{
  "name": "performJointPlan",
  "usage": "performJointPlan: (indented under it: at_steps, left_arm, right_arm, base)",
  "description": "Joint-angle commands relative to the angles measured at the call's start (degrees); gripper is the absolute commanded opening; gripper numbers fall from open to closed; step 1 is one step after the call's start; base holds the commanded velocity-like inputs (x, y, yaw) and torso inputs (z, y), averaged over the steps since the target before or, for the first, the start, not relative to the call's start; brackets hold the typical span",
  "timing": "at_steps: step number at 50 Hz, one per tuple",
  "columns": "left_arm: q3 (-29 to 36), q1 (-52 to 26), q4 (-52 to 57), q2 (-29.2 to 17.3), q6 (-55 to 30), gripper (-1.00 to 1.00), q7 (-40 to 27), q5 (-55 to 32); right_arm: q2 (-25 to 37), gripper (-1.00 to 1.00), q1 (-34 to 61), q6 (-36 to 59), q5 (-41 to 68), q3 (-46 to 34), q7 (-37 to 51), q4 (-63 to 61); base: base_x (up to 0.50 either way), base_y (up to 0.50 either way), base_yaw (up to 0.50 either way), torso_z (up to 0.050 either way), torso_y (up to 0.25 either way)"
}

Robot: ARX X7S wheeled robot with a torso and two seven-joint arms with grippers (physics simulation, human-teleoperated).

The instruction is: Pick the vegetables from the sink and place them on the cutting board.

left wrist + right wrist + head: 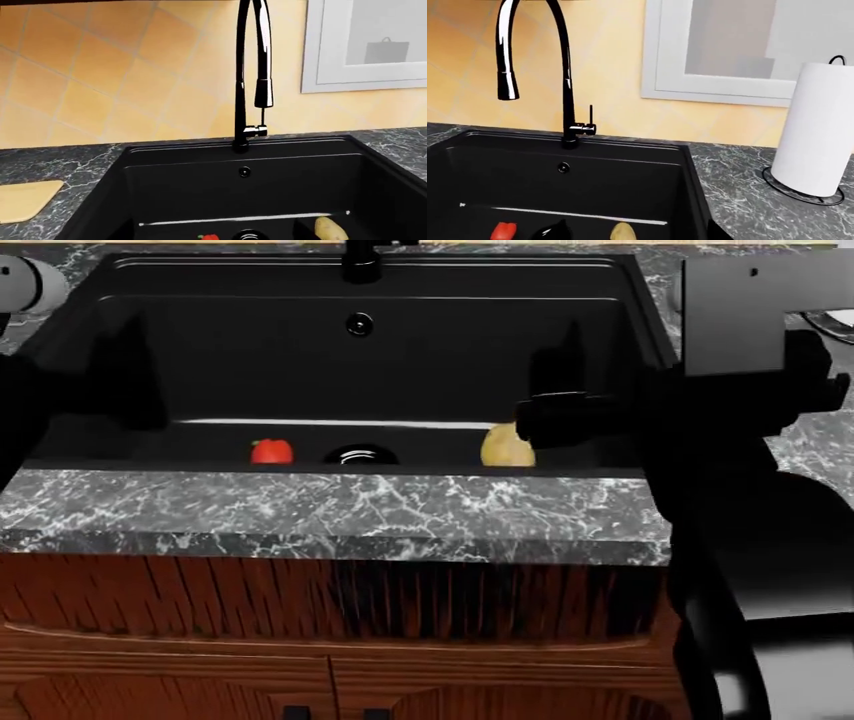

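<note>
Potato (506, 447) and bell pepper (271, 451) lie in the sink (374, 370) — drain (359, 454) between them.

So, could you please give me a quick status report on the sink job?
Both grippers empty. Potato and red bell pepper both in the sink, either side of the drain. Cutting board bare. Nothing blocking.
</note>
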Motion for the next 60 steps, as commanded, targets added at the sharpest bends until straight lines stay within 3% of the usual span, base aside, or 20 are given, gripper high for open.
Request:
performJointPlan:
  at_steps: [1,6,25,60]
  left_arm:
    - [3.2,-6.2,-10.2,1.3,1.2,1.00,0.9,1.7]
    - [3.5,-3.7,-5.7,0.3,-1.5,1.00,0.9,0.4]
    - [2.2,-2.2,-4.5,-2.2,-3.0,1.00,0.9,-0.6]
    - [4.2,3.9,-7.3,-2.9,2.9,1.00,1.6,0.8]
  right_arm:
    - [0.6,1.00,1.6,0.4,-0.7,-1.5,-0.1,2.9]
    - [0.8,1.00,1.7,3.2,-0.3,-3.2,0.2,-1.1]
    - [1.5,1.00,-0.4,2.2,-0.4,-1.9,1.2,-0.8]
    - [3.1,1.00,-3.2,2.9,0.4,-2.5,1.2,-2.8]
  base:
    - [0.38,0.00,0.00,0.000,0.000]
    - [0.40,0.00,0.00,0.000,0.000]
    - [0.49,0.06,0.00,0.000,0.000]
    - [0.50,0.11,0.00,0.000,0.001]
